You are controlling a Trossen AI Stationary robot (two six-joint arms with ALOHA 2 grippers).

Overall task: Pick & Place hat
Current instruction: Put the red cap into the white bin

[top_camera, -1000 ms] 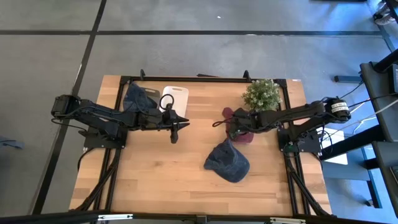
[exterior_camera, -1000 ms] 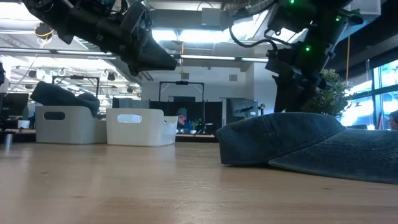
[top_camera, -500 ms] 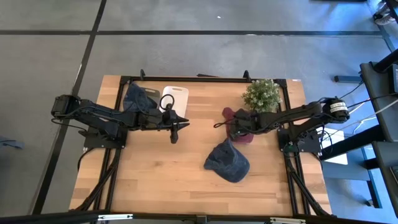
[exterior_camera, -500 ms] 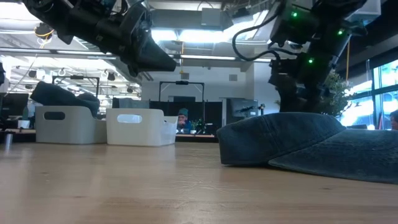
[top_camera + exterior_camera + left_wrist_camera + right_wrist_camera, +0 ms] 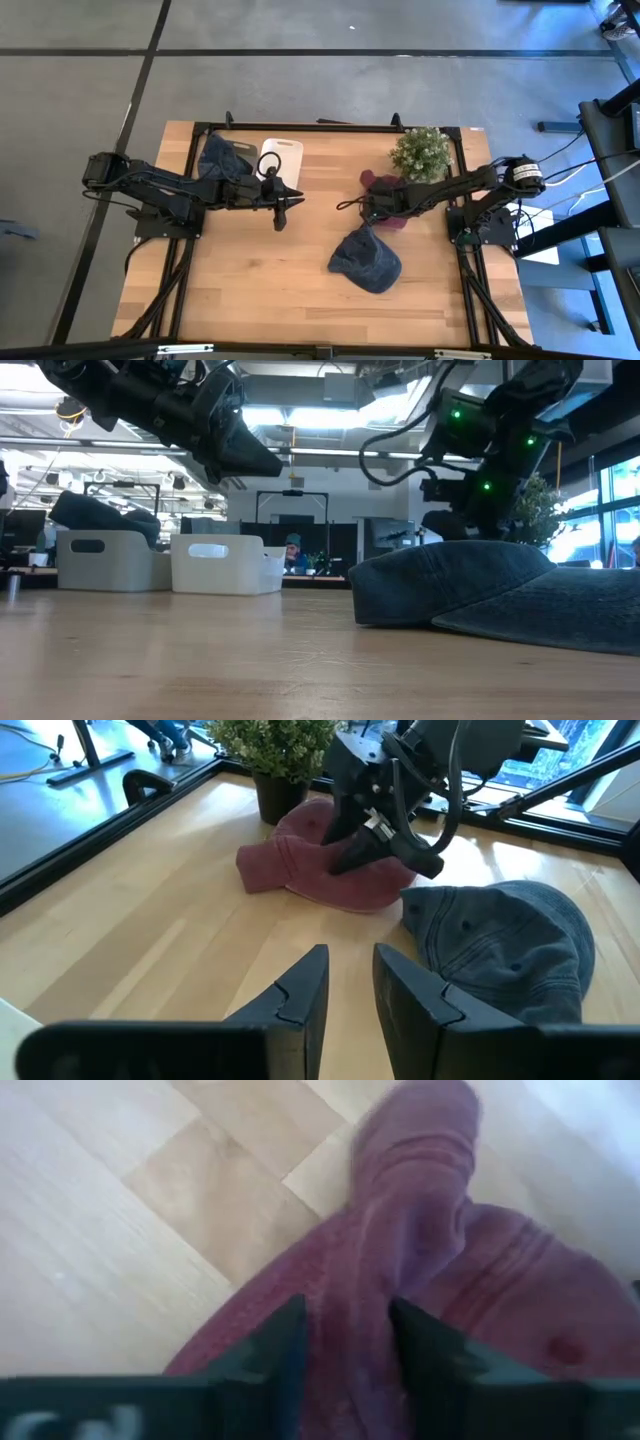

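Observation:
A maroon hat (image 5: 395, 214) lies crown down on the table in front of the potted plant (image 5: 420, 152). My right gripper (image 5: 362, 208) is down on its left part and shut on a raised fold of it (image 5: 350, 1310). In the left wrist view the right gripper (image 5: 375, 860) stands on the maroon hat (image 5: 310, 875). A blue denim cap (image 5: 365, 262) lies flat nearer the near edge, touched by no gripper. My left gripper (image 5: 280, 212) hovers over bare wood at table centre-left, its fingers (image 5: 305, 985) open by a narrow gap. My right gripper pinches a raised fold of the maroon hat (image 5: 352, 1295) between its two fingers (image 5: 285, 1350); the cloth fills the gap. It comes from above, slanting from the table's right. The hat lies on the table; how many layers are in the pinch does not show.
The plant pot (image 5: 272, 795) stands just behind the maroon hat. Two white bins (image 5: 225, 565) sit at the far left, one (image 5: 105, 555) holding a dark hat (image 5: 100, 512). Bare wood lies between the two grippers and along the near edge (image 5: 250, 290).
My right gripper has gone down and a little toward the table's left, onto the maroon hat. Both hats lie where they did.

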